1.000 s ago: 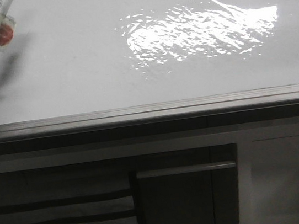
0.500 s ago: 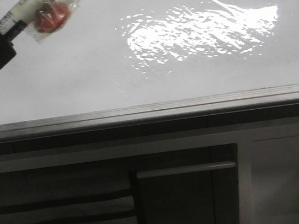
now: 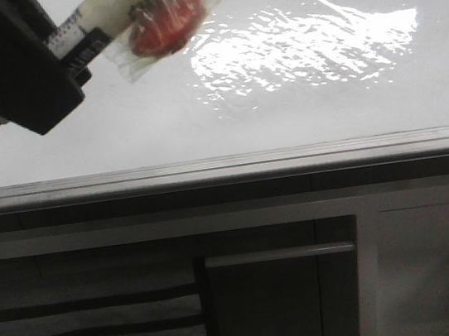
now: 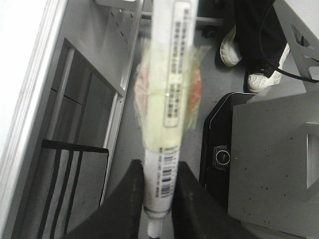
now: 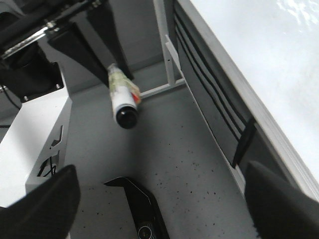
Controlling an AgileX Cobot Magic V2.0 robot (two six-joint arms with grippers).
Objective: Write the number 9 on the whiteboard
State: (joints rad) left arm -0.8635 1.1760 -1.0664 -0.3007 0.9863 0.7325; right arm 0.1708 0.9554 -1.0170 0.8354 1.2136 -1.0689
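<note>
So the whiteboard (image 3: 300, 107) is sitting blank, no 9 showing on it yet. Left gripper (image 4: 158, 186) is clamping a marker (image 3: 116, 20) that's pointing up and rightward, hanging in mid-air off the board's edge; the tip's not touching. Right gripper (image 5: 159, 209) is hanging spread wide, holding nothing, pointed at the floor

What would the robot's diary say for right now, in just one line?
left gripper: jaws shut on marker | marker: in mid-air off whiteboard's edge, no contact | number 9: not seen | right gripper: open, holding nothing
</note>
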